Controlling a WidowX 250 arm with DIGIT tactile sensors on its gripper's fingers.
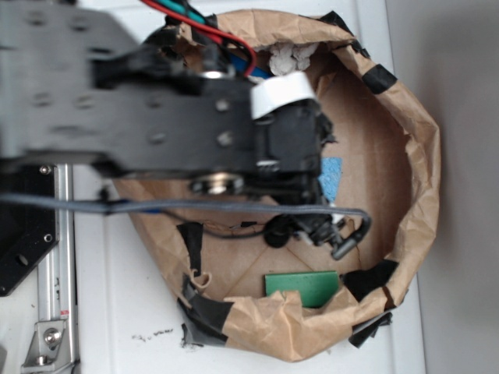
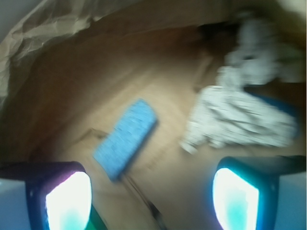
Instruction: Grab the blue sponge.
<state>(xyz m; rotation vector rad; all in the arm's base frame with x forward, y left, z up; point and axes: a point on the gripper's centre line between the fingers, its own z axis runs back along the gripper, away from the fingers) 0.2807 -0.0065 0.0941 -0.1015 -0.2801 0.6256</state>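
Sky-blue flat speckled sponge (image 1: 331,178) only peeks out as a small patch from the exterior view, lying on the cardboard floor of the crumpled brown paper bag (image 1: 417,140) right beside the black arm's hand (image 1: 323,187), which hangs over it and hides most of it. From the wrist view the sponge (image 2: 126,137) sits ahead and a bit left of centre, long axis running diagonally from lower left to upper right, with the hand (image 2: 152,196) spread wide and holding nothing, and a crumpled white cloth (image 2: 240,115) off to its right.
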